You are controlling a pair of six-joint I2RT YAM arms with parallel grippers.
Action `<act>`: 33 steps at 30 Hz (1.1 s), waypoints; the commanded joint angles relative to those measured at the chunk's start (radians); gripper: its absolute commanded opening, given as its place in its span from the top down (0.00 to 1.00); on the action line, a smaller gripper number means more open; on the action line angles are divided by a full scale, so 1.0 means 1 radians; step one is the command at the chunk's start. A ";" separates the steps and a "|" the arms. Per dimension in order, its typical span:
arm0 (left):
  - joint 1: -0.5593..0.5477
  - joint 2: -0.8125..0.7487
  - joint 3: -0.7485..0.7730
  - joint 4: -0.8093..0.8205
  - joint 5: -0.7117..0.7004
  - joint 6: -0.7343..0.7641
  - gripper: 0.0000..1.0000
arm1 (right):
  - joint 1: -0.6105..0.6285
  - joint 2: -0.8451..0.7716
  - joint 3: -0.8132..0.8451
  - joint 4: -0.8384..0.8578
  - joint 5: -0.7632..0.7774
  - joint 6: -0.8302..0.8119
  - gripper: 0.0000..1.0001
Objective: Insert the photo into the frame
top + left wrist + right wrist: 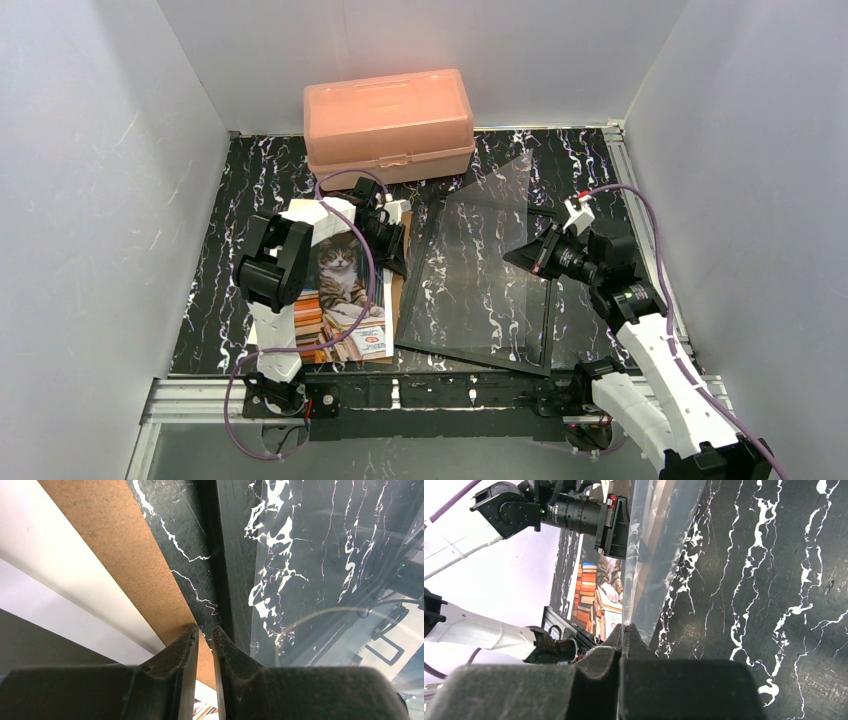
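The photo [340, 285], a cat on orange books, lies face up at the left under my left arm; it also shows in the right wrist view [594, 585]. The black frame [470, 357] lies flat at the centre. My right gripper [520, 257] is shut on the edge of the clear pane [490, 205], which is tilted up off the frame; the grip shows in the right wrist view [625, 627] on the pane [659, 555]. My left gripper [392, 240] hovers with fingers barely parted and empty [206, 632], between the brown backing board [125, 545] and the frame's edge [227, 555].
A peach plastic box [390, 120] stands at the back. The brown backing board [394, 300] and a white sheet [50, 555] lie stacked under the photo. White walls close in both sides; the metal rail [450, 392] runs along the near edge.
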 commanded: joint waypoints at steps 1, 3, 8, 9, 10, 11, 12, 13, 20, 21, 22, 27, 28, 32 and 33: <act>-0.004 -0.003 0.016 -0.026 0.019 0.009 0.84 | -0.001 -0.019 -0.021 0.085 -0.020 0.022 0.99; -0.004 -0.002 0.016 -0.025 0.019 0.010 0.85 | -0.001 -0.025 -0.026 0.099 -0.028 0.024 0.99; -0.004 0.001 0.015 -0.025 0.021 0.008 0.85 | -0.002 -0.033 -0.020 0.151 -0.050 0.043 0.99; -0.004 0.001 0.016 -0.026 0.021 0.007 0.86 | -0.002 -0.031 -0.019 0.161 -0.053 0.050 0.99; -0.004 0.000 0.016 -0.026 0.022 0.007 0.86 | -0.001 -0.028 -0.020 0.171 -0.056 0.057 0.99; -0.004 0.002 0.016 -0.026 0.022 0.005 0.86 | -0.001 -0.025 -0.021 0.183 -0.059 0.067 0.99; -0.003 0.000 0.017 -0.025 0.023 0.005 0.86 | -0.001 -0.024 -0.026 0.198 -0.064 0.078 0.99; -0.003 -0.001 0.017 -0.025 0.023 0.005 0.86 | -0.001 -0.023 -0.029 0.224 -0.069 0.088 0.99; 0.001 0.005 0.030 -0.028 0.038 -0.014 0.89 | -0.001 -0.019 -0.067 0.364 -0.090 0.169 0.99; 0.005 0.004 0.028 -0.024 0.043 -0.026 0.89 | -0.001 -0.017 -0.070 0.370 -0.092 0.171 0.99; 0.010 0.002 0.024 -0.017 0.051 -0.034 0.89 | -0.001 -0.015 -0.073 0.367 -0.092 0.167 0.99; 0.015 -0.006 0.022 -0.011 0.047 -0.028 0.88 | -0.002 -0.001 -0.071 0.289 -0.077 0.078 0.99; 0.014 -0.005 0.022 -0.013 0.045 -0.027 0.88 | -0.001 0.007 -0.065 0.258 -0.071 0.042 0.99; 0.015 -0.006 0.020 -0.016 0.037 -0.018 0.89 | -0.001 0.067 0.011 0.011 -0.014 -0.138 0.99; 0.014 -0.007 0.021 -0.018 0.038 -0.017 0.89 | -0.001 0.079 0.022 -0.024 -0.003 -0.166 0.99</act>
